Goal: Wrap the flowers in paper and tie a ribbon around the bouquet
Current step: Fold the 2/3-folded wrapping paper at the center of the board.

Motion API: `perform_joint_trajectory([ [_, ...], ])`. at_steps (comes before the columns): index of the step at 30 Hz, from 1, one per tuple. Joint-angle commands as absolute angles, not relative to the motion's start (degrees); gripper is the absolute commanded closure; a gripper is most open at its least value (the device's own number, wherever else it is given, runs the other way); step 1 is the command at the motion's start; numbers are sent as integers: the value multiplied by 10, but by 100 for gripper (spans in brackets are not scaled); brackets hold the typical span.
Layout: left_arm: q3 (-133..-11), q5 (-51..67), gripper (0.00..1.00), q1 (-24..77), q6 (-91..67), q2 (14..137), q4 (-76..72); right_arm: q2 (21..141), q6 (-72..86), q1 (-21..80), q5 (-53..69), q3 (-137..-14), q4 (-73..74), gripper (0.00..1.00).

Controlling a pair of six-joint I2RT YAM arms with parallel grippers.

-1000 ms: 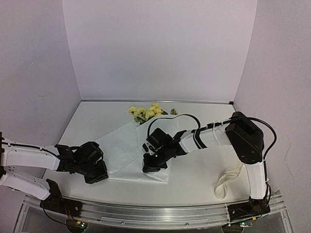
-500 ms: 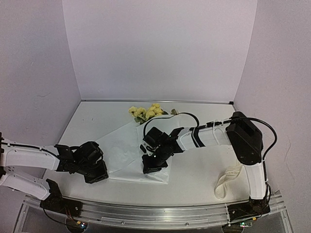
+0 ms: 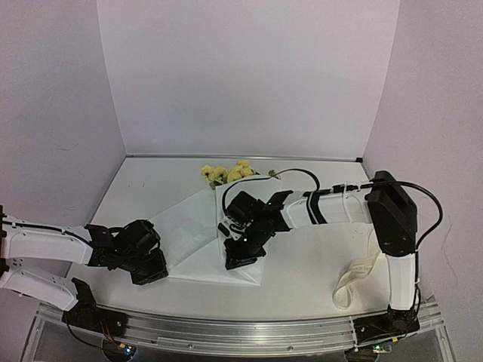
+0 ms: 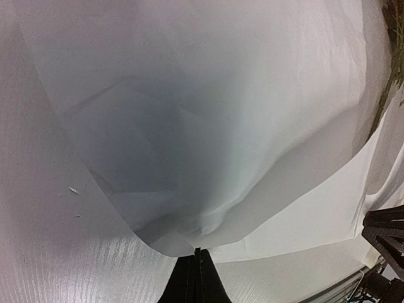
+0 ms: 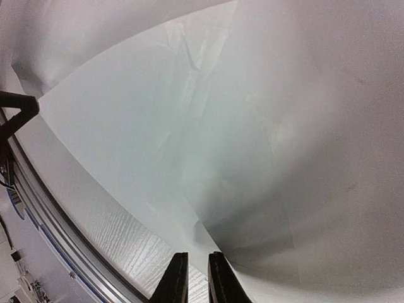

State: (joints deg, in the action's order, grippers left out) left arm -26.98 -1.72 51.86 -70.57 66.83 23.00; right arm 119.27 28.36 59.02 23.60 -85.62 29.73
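The white paper [image 3: 192, 234] lies spread on the table, with one flap folded over toward the middle. The pale yellow flowers [image 3: 226, 173] stick out past its far edge; their green stems [image 4: 392, 57] show at the right edge of the left wrist view. My left gripper [image 3: 157, 273] is at the sheet's near-left corner, shut on that corner [image 4: 197, 252]. My right gripper [image 3: 240, 260] hovers over the folded flap near the sheet's near edge; its fingers [image 5: 197, 262] stand a narrow gap apart, with paper [image 5: 221, 126] beneath them. The cream ribbon [image 3: 361, 273] lies loose at the right.
A metal rail [image 3: 241, 328] runs along the table's near edge. Pale walls close in the back and both sides. The right arm [image 3: 332, 207] stretches across the table from the right, above the ribbon's far end.
My right gripper's jaws have parted a little, and its arm has swung slightly toward the far side. The folded flap now lies flatter. My left gripper has stayed put.
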Motion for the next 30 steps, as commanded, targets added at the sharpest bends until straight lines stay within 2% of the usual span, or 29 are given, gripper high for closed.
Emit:
perform_joint_trajectory([
  [1, -280, -30, 100, 519, -707, 671, 216, 1178, 263, 599, 224, -852, 313, 87],
  [10, -284, -28, 100, 519, -704, 677, 211, 1221, 255, 609, 222, -882, 317, 83],
  [16, -284, -27, 100, 519, -703, 674, 210, 1219, 253, 632, 178, -886, 324, 82],
  [30, -289, -27, 100, 520, -695, 665, 208, 1288, 278, 657, 162, -974, 363, 93],
])
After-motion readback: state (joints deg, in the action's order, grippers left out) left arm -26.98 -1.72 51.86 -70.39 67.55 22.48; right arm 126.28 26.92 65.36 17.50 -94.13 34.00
